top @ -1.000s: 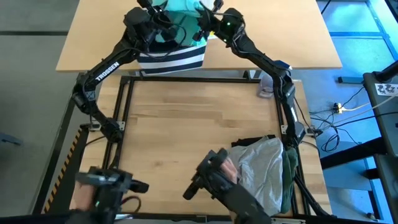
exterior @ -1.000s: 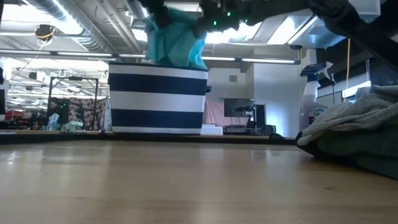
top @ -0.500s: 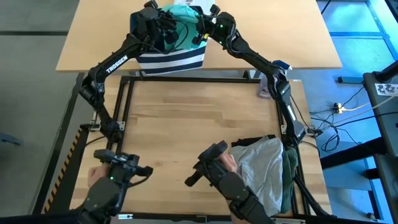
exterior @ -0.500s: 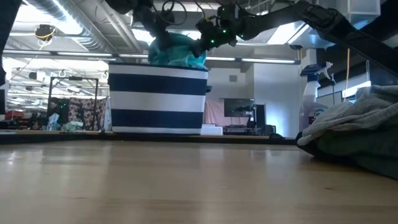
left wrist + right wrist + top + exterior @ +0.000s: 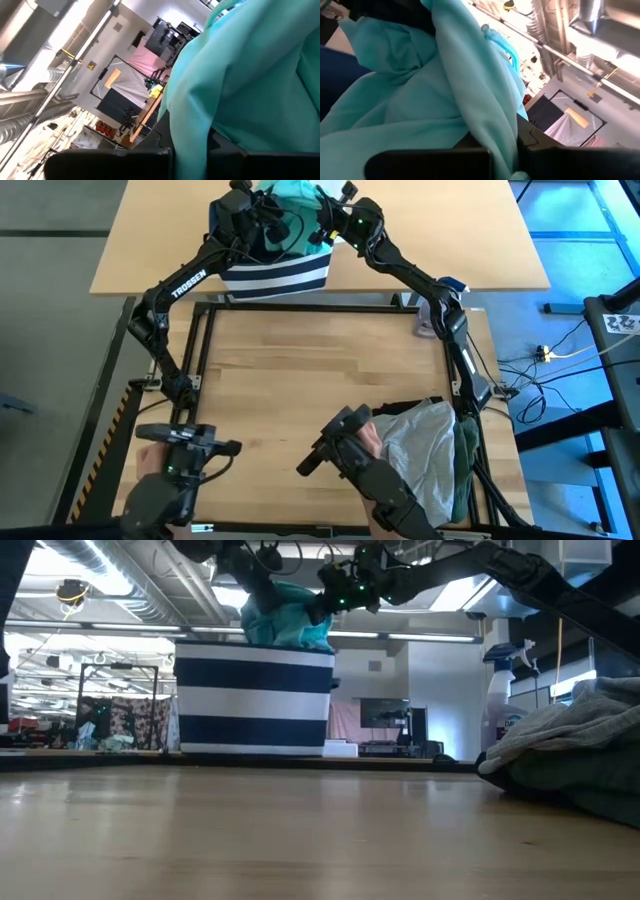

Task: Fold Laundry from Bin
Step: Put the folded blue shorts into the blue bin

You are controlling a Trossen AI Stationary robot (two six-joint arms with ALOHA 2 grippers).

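A teal-green garment [image 5: 296, 198] of the laundry is bunched up out of the top of the bin [image 5: 274, 273], the navy basket with white stripes on the far table. In the low view the garment [image 5: 287, 622] heaps above the bin [image 5: 254, 690]. My left gripper [image 5: 256, 214] is shut on the garment's left side and my right gripper [image 5: 334, 224] on its right side, both just above the bin's rim. My left gripper pinches a bunched fold of the teal garment [image 5: 192, 117] between its two fingers. The fingers reach in about level from the bin's left side. The cloth rises past them, slack, and its lower part lies in the bin. My right gripper pinches another gathered fold of the same garment [image 5: 487, 115] between its two fingers. It comes in nearly level from the bin's right side. The cloth drapes slack away from it toward the bin.
A pile of light grey, dark green and black garments [image 5: 432, 448] lies at the table's near right corner, also in the low view as the pile [image 5: 570, 752]. A person's hands [image 5: 352, 452] hold control grips at the near edge. A spray bottle [image 5: 499, 690] stands far right.
Both grippers have sunk toward the bin with the teal garment, still shut on it. The garment, earlier held up higher above the rim, now sits lower and more bunched on the bin's top.
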